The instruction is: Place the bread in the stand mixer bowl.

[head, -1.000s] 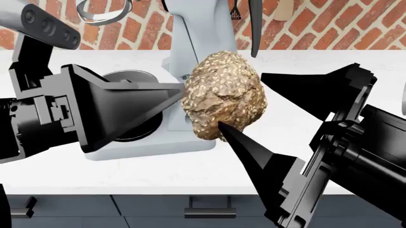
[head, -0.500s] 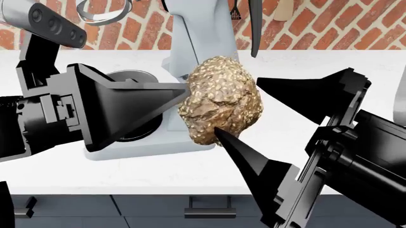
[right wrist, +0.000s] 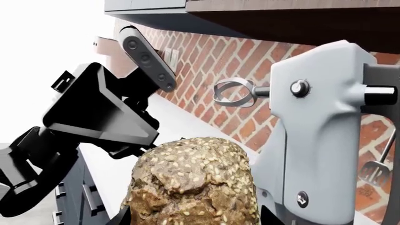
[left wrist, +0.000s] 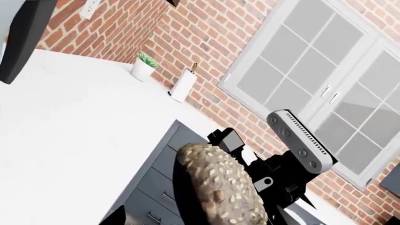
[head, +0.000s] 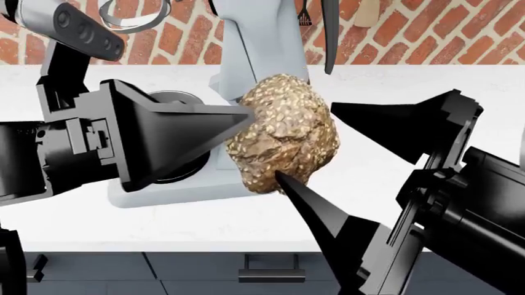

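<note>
The bread (head: 283,132), a seeded golden-brown loaf, hangs in the air in front of the stand mixer (head: 254,43). My right gripper (head: 305,140) is shut on it, one fingertip at its right side and one under it. In the right wrist view the bread (right wrist: 194,183) fills the space between the jaws. My left gripper (head: 244,117) comes in from the left, open, its jaws straddling the loaf's left end. The stand mixer bowl (head: 164,97) shows only as a grey rim behind the left gripper. The left wrist view shows the bread (left wrist: 218,187) close up.
The mixer's light grey base (head: 189,193) stands on a white counter (head: 123,227) against a brick wall. A silver ring (head: 131,15) and utensils (head: 330,37) hang above. Drawers (head: 271,270) run below the front edge. A plant pot (left wrist: 144,68) and paper roll (left wrist: 182,86) stand further along.
My left gripper has moved right, closing in on the bread. The bread and my right gripper have shifted slightly left, and the loaf has tilted a little.
</note>
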Robot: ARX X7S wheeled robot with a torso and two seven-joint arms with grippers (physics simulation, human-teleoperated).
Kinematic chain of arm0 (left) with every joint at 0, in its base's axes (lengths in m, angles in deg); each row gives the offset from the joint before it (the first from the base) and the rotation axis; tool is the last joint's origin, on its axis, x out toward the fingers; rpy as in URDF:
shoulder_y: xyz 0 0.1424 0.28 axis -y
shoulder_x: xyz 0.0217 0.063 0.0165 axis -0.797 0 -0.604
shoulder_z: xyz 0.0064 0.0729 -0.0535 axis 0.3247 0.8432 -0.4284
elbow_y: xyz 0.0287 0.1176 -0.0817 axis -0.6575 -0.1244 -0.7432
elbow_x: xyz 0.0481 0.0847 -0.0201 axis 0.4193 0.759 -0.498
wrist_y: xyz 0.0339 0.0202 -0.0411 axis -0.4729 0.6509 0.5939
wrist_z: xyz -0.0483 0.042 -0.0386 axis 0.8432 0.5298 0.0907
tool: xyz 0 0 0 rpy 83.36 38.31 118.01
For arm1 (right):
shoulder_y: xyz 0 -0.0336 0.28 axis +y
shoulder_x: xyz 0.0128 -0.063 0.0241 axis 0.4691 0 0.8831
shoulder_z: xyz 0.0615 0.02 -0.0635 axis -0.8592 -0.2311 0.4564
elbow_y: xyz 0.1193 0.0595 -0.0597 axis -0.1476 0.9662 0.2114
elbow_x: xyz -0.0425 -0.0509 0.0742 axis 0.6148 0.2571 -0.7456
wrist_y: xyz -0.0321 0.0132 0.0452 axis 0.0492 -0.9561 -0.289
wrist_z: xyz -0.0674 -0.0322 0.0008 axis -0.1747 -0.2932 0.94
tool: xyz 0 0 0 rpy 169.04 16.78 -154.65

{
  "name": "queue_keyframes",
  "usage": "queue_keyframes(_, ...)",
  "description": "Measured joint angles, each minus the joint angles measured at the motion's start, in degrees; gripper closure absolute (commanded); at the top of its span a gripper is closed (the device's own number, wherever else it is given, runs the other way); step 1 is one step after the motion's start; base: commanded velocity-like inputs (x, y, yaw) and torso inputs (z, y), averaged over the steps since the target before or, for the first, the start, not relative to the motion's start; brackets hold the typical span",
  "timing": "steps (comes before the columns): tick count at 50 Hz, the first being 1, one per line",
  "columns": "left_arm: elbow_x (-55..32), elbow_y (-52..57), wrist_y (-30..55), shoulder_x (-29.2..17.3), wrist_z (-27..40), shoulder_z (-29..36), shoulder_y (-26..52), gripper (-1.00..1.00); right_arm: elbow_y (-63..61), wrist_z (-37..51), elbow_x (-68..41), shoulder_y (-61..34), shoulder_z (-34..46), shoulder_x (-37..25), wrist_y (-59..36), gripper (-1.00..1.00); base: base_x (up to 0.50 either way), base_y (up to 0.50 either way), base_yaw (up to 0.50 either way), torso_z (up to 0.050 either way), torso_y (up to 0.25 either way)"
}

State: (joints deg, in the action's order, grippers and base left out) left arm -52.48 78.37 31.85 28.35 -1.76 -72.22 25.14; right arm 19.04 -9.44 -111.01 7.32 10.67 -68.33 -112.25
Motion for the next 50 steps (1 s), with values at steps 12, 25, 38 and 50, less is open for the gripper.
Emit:
queue_keyframes(12,0.8,-0.3,0.1,1.3,-1.4,0.9,0.6,-1.00,0.3,-0.2,0.7,0.2,0.1,0.4,0.0,1.00,0.00,0.00,0.00,0.000,0.000)
queue_keyframes(25,2.3,-0.9,0.4,3.1,-3.4,1.8,1.1,-1.00,0.3,-0.2,1.4,0.4,0.3,0.9,0.2,1.00,0.00,0.00,0.00,0.000,0.000)
queue_keyframes(38,6.2,-2.0,1.1,5.3,-6.1,2.6,1.8,-1.00,0.0,0.1,1.0,0.0,0.3,0.9,0.5,1.00,0.00,0.00,0.00,0.000,0.001)
queue_keyframes(50,9.6,-1.2,0.8,6.6,-9.2,1.8,2.0,1.00,0.2,0.4,1.9,0.4,0.4,0.8,0.6,1.00,0.00,0.00,0.00,0.000,0.000)
